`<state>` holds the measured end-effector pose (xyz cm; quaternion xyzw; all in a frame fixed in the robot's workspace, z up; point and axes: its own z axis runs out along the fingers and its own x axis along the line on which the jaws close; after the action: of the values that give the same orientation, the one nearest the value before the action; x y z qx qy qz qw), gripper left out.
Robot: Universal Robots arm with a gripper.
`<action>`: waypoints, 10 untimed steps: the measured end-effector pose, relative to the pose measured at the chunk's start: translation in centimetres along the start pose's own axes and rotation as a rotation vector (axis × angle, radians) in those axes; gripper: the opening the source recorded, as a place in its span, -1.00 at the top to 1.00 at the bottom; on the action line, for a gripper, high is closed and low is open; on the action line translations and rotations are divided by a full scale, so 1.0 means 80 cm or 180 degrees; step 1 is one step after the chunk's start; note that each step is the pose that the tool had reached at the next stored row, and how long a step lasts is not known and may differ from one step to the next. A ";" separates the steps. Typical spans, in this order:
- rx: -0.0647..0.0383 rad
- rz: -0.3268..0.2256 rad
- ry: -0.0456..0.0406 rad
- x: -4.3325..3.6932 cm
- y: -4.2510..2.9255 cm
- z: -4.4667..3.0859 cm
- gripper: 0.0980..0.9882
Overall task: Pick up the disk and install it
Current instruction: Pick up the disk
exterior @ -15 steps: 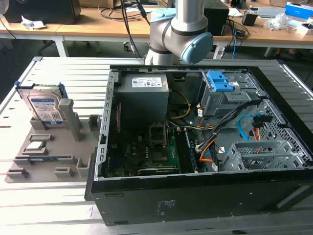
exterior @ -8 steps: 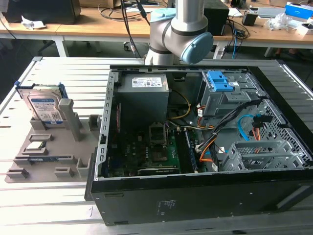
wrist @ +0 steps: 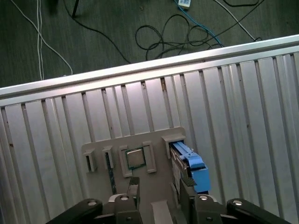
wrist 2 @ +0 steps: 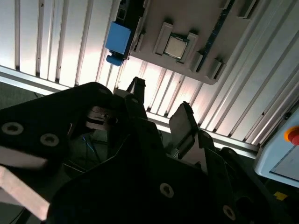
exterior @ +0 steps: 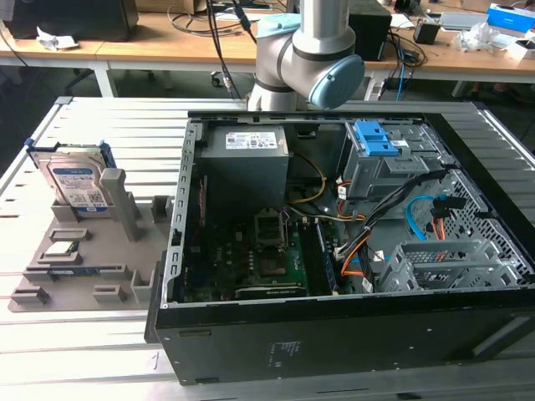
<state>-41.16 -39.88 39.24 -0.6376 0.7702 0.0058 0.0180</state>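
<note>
Claw (wrist: 160, 182) hangs open and empty over the tray (wrist: 140, 139), so the trick now is centring it squarely over the standing disk (wrist: 190, 167)

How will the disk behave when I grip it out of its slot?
The disk looks like rigid metal, so probably stiff and heavy for its size. Its smooth faces may slip. Standing on edge in the holder, it could tip if nudged.
</note>
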 end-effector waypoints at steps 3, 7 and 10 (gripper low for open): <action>0.0000 -0.0001 0.0000 0.000 0.0000 0.0000 0.00; 0.0000 -0.0003 0.0001 -0.005 -0.0014 0.0002 0.00; 0.0000 -0.0006 0.0003 -0.012 -0.0028 0.0005 0.00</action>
<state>-40.77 -39.00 39.24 -0.6382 0.7696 0.0055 0.0178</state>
